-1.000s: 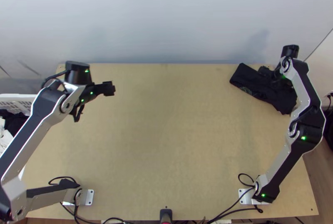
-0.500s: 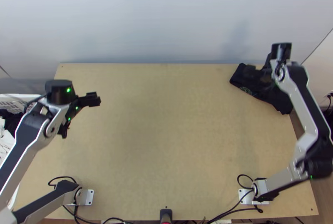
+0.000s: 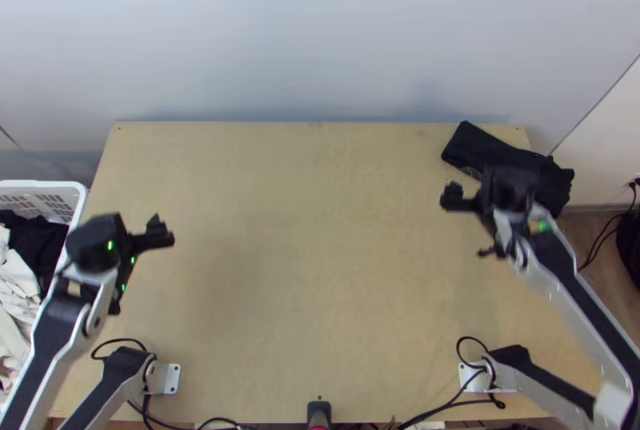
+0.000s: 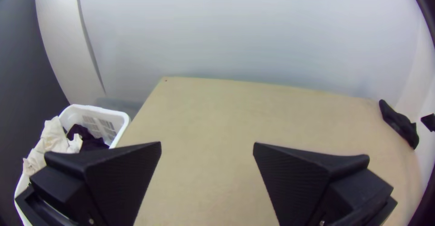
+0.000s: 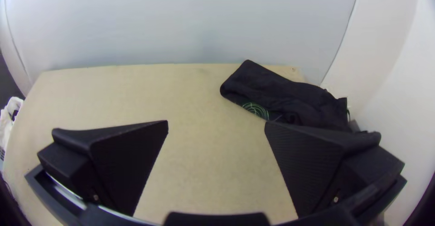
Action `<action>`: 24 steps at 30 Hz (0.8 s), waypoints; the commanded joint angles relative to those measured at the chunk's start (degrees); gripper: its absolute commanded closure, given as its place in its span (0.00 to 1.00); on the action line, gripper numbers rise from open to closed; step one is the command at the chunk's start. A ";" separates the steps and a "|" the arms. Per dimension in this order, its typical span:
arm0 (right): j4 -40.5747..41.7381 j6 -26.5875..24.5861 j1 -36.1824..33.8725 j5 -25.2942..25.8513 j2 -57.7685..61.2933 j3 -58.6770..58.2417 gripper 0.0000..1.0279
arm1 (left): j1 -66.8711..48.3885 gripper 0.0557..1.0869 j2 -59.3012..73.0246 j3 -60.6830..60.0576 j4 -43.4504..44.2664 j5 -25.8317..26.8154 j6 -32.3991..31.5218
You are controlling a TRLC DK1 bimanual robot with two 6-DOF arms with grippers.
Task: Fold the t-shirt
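Note:
In the top view a black t-shirt (image 3: 496, 152) with a green print lies folded into a long bundle at the table's far right corner; its layers cannot be told apart. My left gripper (image 3: 164, 232) is over the table's left side, well away from the shirt. My right gripper (image 3: 454, 197) is just nearer than the shirt, its arm hiding part of the cloth. In the left wrist view my left gripper (image 4: 207, 149) stands open with nothing between its fingers. My right gripper (image 5: 216, 126) is open and empty too in the right wrist view, with the black t-shirt (image 5: 281, 92) beyond it.
A white basket (image 3: 76, 188) holding black and white cloths stands off the table's left edge. The light wooden table (image 3: 312, 254) is bare across its middle. A pale wall (image 3: 320, 38) rises behind it. Cables lie by both arm bases.
My left gripper has moved left and toward the near edge. The right arm has swung back from over the shirt toward the near edge and left. The shirt lies where it was.

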 commanded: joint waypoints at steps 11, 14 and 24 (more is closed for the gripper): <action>26.31 -2.06 7.69 11.29 -22.07 -35.99 0.04 | 4.84 0.04 -29.75 -27.84 12.83 0.41 11.59; 26.31 -2.06 7.78 11.29 -23.04 -36.87 0.04 | 3.25 0.04 -30.37 -30.56 19.24 1.37 13.34; 21.13 -2.06 8.13 11.12 -49.40 -47.68 0.04 | 3.52 0.04 -39.24 -37.24 24.69 2.25 13.61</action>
